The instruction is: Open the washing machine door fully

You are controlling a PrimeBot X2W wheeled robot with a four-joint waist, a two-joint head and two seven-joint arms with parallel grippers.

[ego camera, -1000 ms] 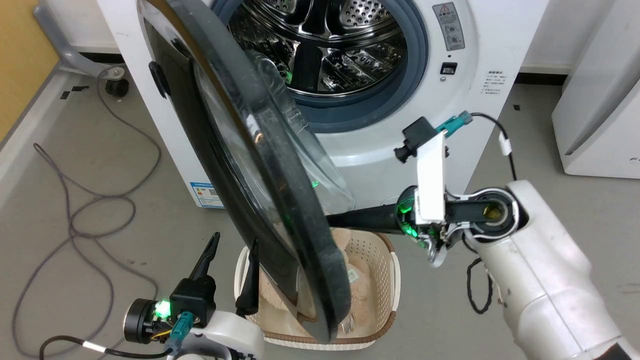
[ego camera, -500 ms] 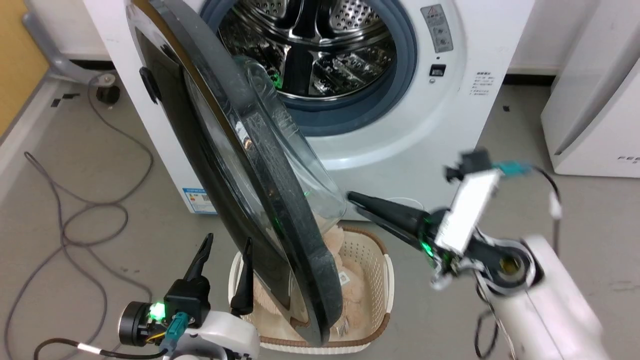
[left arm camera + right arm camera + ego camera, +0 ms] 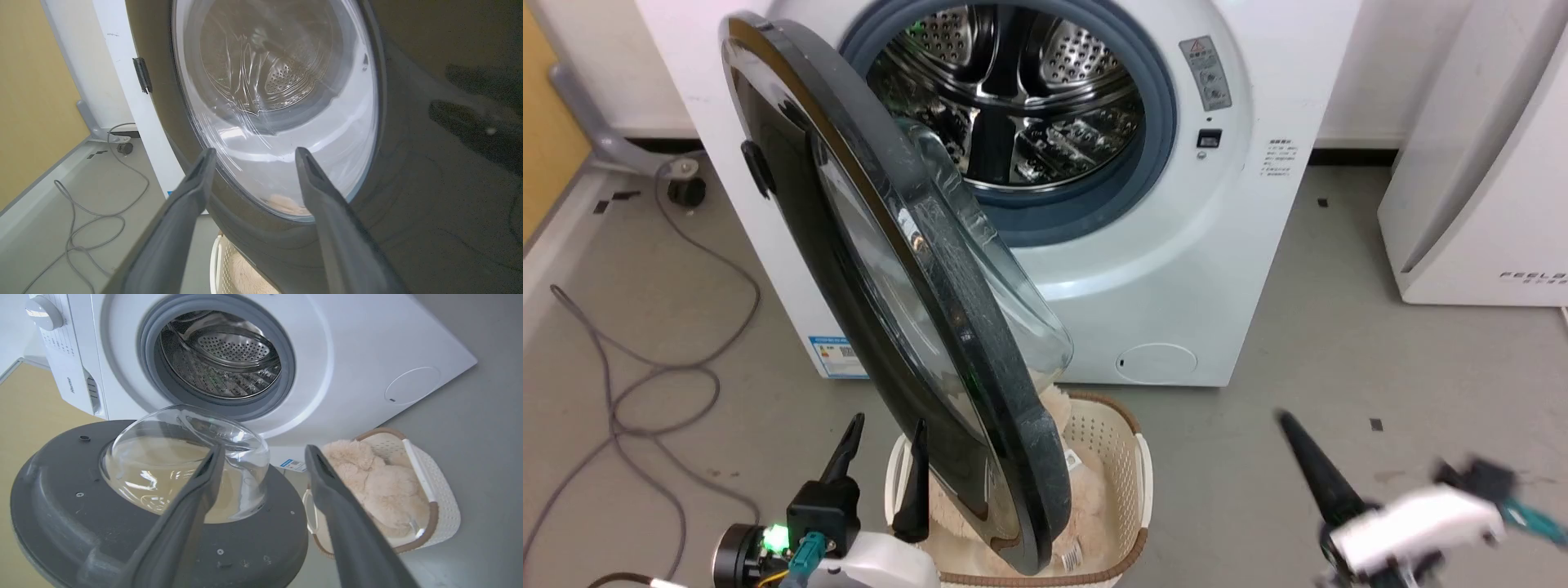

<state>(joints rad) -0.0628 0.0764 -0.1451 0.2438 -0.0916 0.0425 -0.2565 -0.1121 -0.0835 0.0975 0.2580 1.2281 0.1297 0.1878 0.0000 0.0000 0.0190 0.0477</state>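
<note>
Currently your large round glossy black washing machine door stands swung partway out from the big white washing machine, over a white plastic basket of beige plush. Your left gripper and right gripper both gape empty. The white appliance reads "FEELB".

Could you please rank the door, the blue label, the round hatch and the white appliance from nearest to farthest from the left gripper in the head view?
From the left gripper:
1. Door, just beside its fingers.
2. Blue label, lower left of the washer front.
3. Round hatch, lower right of that front.
4. White appliance, far right.
</note>
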